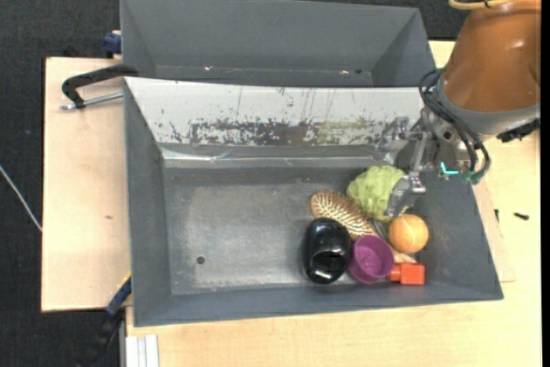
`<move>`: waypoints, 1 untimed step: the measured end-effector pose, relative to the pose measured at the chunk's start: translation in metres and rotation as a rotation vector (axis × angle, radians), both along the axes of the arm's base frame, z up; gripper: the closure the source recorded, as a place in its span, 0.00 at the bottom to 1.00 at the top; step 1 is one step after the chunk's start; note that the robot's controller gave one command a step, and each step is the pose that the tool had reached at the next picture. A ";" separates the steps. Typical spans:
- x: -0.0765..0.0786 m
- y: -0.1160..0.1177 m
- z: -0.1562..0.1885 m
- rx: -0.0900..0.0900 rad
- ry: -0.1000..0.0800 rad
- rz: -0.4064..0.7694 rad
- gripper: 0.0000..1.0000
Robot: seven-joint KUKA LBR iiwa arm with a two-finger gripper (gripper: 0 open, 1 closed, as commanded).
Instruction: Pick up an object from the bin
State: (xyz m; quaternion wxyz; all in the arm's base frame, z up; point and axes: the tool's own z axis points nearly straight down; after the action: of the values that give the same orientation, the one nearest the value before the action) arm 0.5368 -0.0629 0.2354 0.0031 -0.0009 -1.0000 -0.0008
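Note:
My gripper [411, 185] hangs at the bin's right side, its fingers pointing down beside a crumpled light-green thing [375, 188], against that thing's right edge. Just below it lies an orange ball [409, 233]. Left of the ball, a tan oval brush [340, 211] lies slanted. The green thing is beside the fingers, not visibly between them.
A heap sits at the front right of the bin: a glossy black rounded thing [325, 252], a purple cup [371, 259] and a small orange-red block [411, 274]. The arm's orange cover stands over the right rim.

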 end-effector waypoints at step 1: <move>0.002 0.000 0.004 -0.001 -0.008 0.002 0.00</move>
State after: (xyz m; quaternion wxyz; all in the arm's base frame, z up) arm 0.5383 -0.0627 0.2395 -0.0010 -0.0001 -1.0000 -0.0002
